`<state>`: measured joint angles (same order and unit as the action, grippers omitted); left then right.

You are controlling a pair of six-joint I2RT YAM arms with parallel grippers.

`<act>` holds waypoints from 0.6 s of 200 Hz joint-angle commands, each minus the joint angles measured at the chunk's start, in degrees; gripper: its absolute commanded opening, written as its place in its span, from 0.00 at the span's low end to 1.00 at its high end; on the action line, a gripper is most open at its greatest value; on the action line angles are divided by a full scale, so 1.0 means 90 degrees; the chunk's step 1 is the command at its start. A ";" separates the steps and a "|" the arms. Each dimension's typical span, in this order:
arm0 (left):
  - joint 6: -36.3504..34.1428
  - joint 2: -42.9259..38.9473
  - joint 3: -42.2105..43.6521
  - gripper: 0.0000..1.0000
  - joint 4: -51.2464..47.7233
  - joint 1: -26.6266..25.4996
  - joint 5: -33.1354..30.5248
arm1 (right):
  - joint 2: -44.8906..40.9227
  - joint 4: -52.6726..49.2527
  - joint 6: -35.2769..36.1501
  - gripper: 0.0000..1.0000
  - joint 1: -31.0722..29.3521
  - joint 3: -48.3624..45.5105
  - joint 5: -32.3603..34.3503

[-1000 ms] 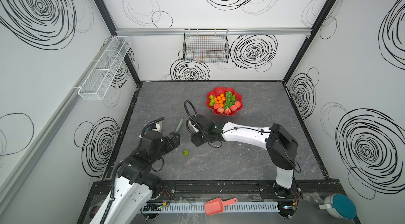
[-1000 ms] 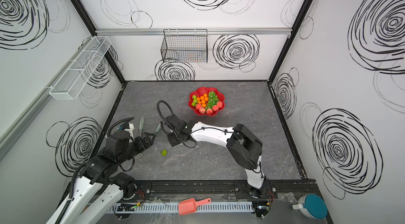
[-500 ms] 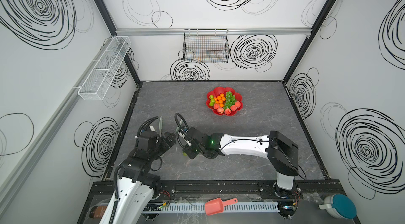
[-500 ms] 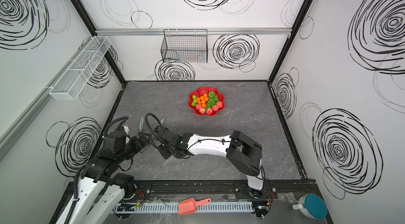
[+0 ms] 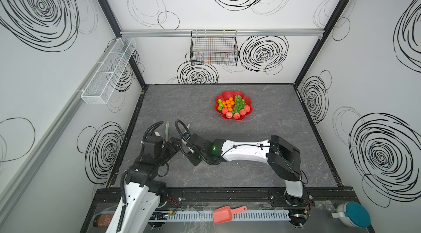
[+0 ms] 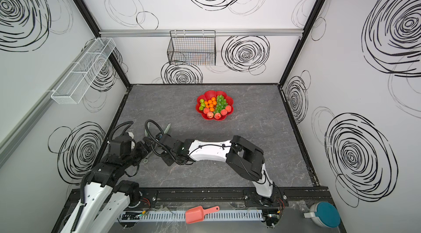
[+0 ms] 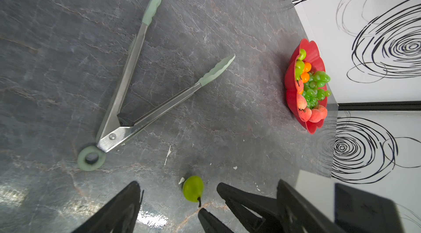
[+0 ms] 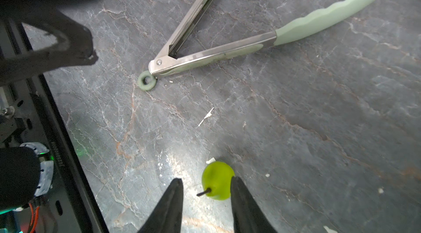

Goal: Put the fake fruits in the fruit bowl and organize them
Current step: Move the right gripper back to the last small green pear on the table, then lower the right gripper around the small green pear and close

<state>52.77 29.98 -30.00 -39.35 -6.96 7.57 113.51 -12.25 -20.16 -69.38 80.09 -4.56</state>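
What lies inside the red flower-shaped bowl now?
Green grapes, small oranges, peaches and green pears fill the fruit bowl. They cover most of its floor, so anything beneath is hidden.

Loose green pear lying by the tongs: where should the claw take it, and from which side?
Grip the pear across its round belly, descending from above, pinching both flanks and keeping off the stem. It lies on its side, stem pointing sideways, so the belly is likely the broadest hold. The open right claw straddles it that way.
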 commanded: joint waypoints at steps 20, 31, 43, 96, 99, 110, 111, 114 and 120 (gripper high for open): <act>0.0082 0.0020 0.0023 0.96 0.0147 0.0041 -0.0156 | 0.0218 -0.0120 0.0117 0.37 -0.0091 0.0210 -0.0070; 0.0128 0.0047 0.0026 0.96 0.0084 0.0041 -0.0277 | 0.0239 -0.0140 0.0108 0.36 -0.0086 0.0208 -0.0070; 0.0140 0.0086 0.0028 0.96 0.0039 0.0041 -0.0374 | 0.0257 -0.0129 0.0106 0.36 -0.0093 0.0193 -0.0070; 0.0259 0.0082 -0.0065 0.96 -0.0380 0.0007 -0.1148 | 0.0342 -0.0138 0.0097 0.34 -0.0091 0.0232 -0.0090; 0.0272 0.0078 -0.0070 0.96 -0.0396 0.0003 -0.1175 | 0.0343 -0.0147 0.0100 0.34 -0.0091 0.0240 -0.0089; 0.0291 0.0077 -0.0075 0.96 -0.0448 -0.0007 -0.1238 | 0.0384 -0.0154 0.0096 0.33 -0.0088 0.0267 -0.0106; 0.0290 0.0073 -0.0070 0.96 -0.0445 -0.0008 -0.1235 | 0.0390 -0.0153 0.0099 0.33 -0.0086 0.0269 -0.0108; 0.0297 0.0068 -0.0072 0.96 -0.0439 -0.0005 -0.1237 | 0.0403 -0.0170 0.0096 0.33 -0.0090 0.0278 -0.0109; 0.0292 0.0063 -0.0065 0.96 -0.0441 -0.0008 -0.1224 | 0.0425 -0.0195 0.0099 0.33 -0.0093 0.0298 -0.0114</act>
<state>54.39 30.79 -30.00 -42.19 -6.96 -0.43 116.01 -12.62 -19.97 -69.76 80.75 -5.61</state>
